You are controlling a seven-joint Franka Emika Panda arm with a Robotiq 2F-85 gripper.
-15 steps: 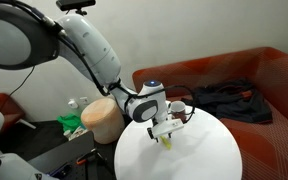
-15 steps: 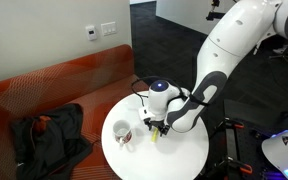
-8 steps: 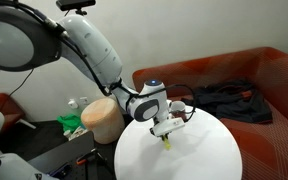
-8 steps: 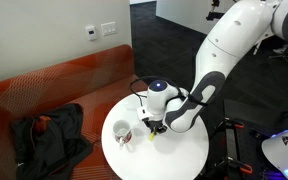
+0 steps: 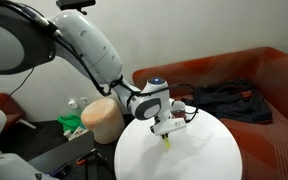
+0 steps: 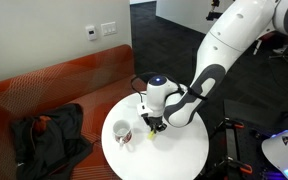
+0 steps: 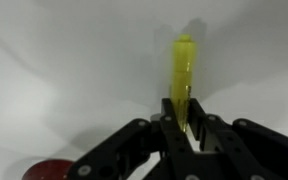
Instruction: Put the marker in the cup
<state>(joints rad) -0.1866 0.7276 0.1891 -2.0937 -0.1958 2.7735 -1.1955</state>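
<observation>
Gripper: the gripper [image 7: 187, 122] has its fingers clamped on one end of the marker [image 7: 182, 72], above the white round table [image 5: 199, 160].
Marker: yellow-green, pointing to 12 o'clock from the jaws in the wrist view; whether its tip touches the table cannot be told.
Cup: the cup [image 6: 121, 132] stands upright on the table at 9 o'clock of the gripper in an exterior view.
Backdrop: orange sofa [image 6: 59, 85].

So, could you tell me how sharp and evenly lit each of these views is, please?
Wrist view: soft focus; the marker and the gripper gripping it are blur-edged, the cup a cropped red smudge, broad shadows on the table. In both exterior views: even light, no glare.
</observation>
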